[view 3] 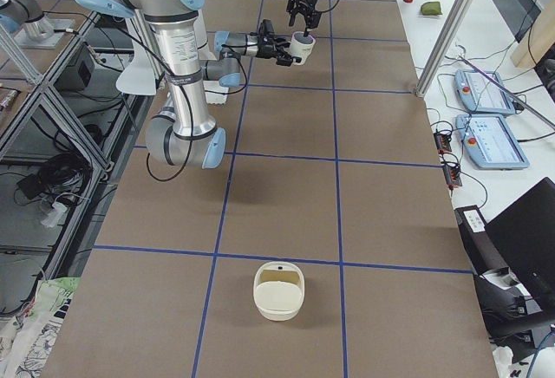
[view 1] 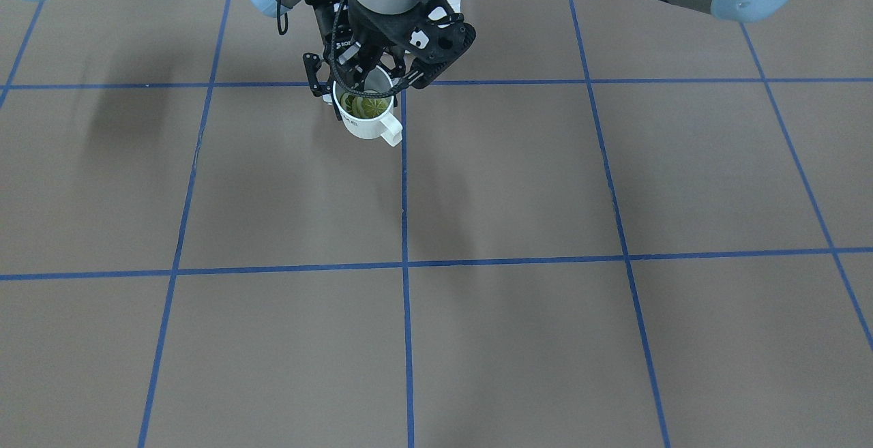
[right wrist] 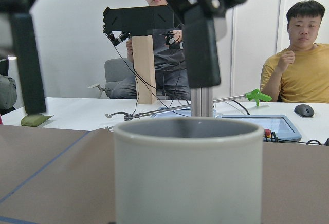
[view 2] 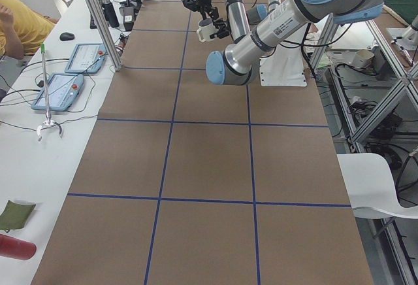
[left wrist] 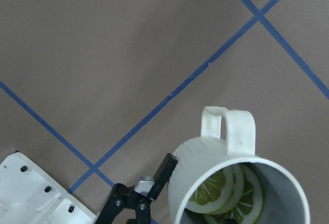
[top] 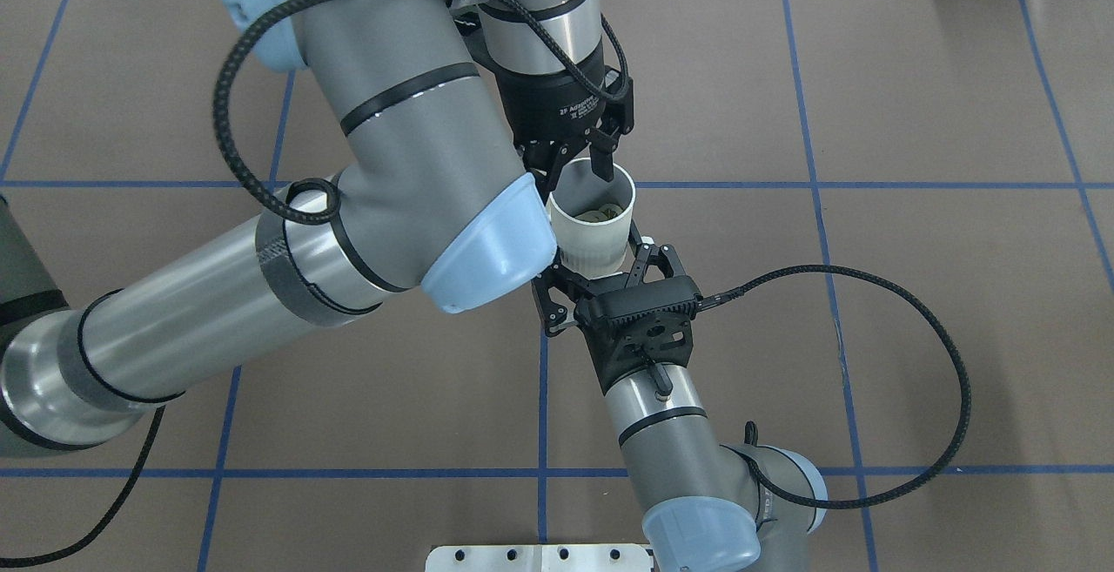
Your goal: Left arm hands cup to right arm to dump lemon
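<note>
Aloft, left jaws release the cup [top: 592,239] rim; right jaws grip its wall

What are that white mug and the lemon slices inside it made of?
White mug: probably glazed ceramic, possibly hard plastic; smooth, thick white wall and chunky handle. Lemon slices: look like plastic replicas, with neat, uniform pale segment lines, though real fruit can't be ruled out.

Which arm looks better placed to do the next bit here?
Right, I'd say. The right fingers hold the small white handled mug from the side; the left fingers release its rim from above, yellow-green lemon piece inside.
</note>
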{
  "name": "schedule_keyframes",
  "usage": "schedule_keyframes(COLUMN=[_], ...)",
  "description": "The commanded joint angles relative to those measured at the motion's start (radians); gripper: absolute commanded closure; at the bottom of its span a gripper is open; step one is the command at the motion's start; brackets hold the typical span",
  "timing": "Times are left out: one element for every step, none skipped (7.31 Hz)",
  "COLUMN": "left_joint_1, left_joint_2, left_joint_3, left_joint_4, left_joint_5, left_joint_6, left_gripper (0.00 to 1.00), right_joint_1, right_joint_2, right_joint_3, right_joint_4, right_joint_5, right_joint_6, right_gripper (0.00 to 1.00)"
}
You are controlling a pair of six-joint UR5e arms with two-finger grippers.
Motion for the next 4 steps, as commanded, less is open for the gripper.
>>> schedule_keyframes(left_joint_1=[-0.088, -0.109, -0.123, -0.132], left_joint_2=[0.006, 0.01, 0.013, 0.029], left_joint_3=[-0.05, -0.054, -0.051, -0.052], left_joint_4=[0.0, 0.0, 0.0, -0.002], left_joint_5=[-0.001, 0.0, 0.002, 0.002], left_joint_6=[0.007, 0.01, 0.012, 0.012], left_gripper=[0.0, 0.0, 0.0, 0.0], right_joint_1=[0.009, 0.023, 0.035, 0.069], right_joint_2=[-0.001, -0.002, -0.037, -0.083], right_joint_3=[0.001, 0.012, 0.035, 0.035], right_joint_4=[0.0, 0.003, 0.035, 0.131], right_joint_5=[0.009, 0.009, 0.005, 0.026], right_joint_6=[0.001, 0.006, 0.007, 0.008], right_gripper=[1.0, 1.0, 1.0, 0.98])
